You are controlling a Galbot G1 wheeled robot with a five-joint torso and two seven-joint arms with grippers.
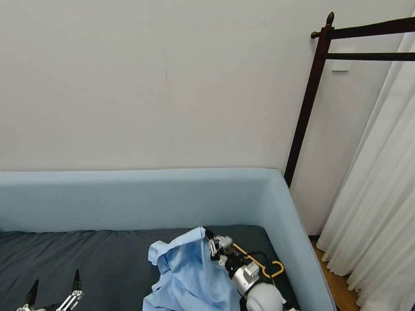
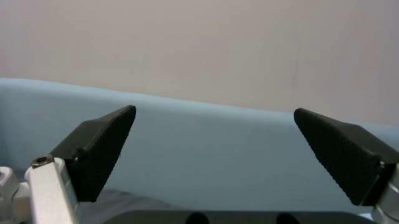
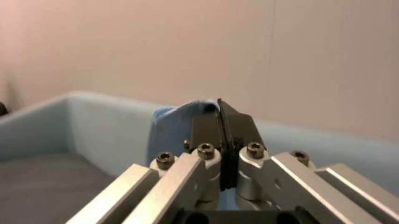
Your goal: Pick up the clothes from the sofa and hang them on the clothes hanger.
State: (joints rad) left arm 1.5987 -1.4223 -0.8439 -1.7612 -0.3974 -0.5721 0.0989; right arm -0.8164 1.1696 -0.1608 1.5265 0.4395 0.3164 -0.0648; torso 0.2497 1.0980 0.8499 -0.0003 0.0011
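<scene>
A light blue shirt (image 1: 191, 275) is lifted off the dark sofa seat (image 1: 97, 259) at the lower middle of the head view. My right gripper (image 1: 211, 245) is shut on a top fold of the shirt (image 3: 171, 123), which hangs beside the closed fingers (image 3: 219, 126). A dark wooden clothes hanger stand (image 1: 310, 97) rises at the right, past the sofa's arm, with its top bar (image 1: 373, 29) high up. My left gripper (image 1: 55, 285) sits low at the bottom left, open, its black pads (image 2: 103, 151) wide apart with nothing between them.
The sofa's pale blue backrest (image 1: 130, 197) runs across the view and its right arm (image 1: 298, 246) stands between the shirt and the stand. White curtains (image 1: 382, 194) hang at the far right over a wooden floor (image 1: 337, 285). A bare wall is behind.
</scene>
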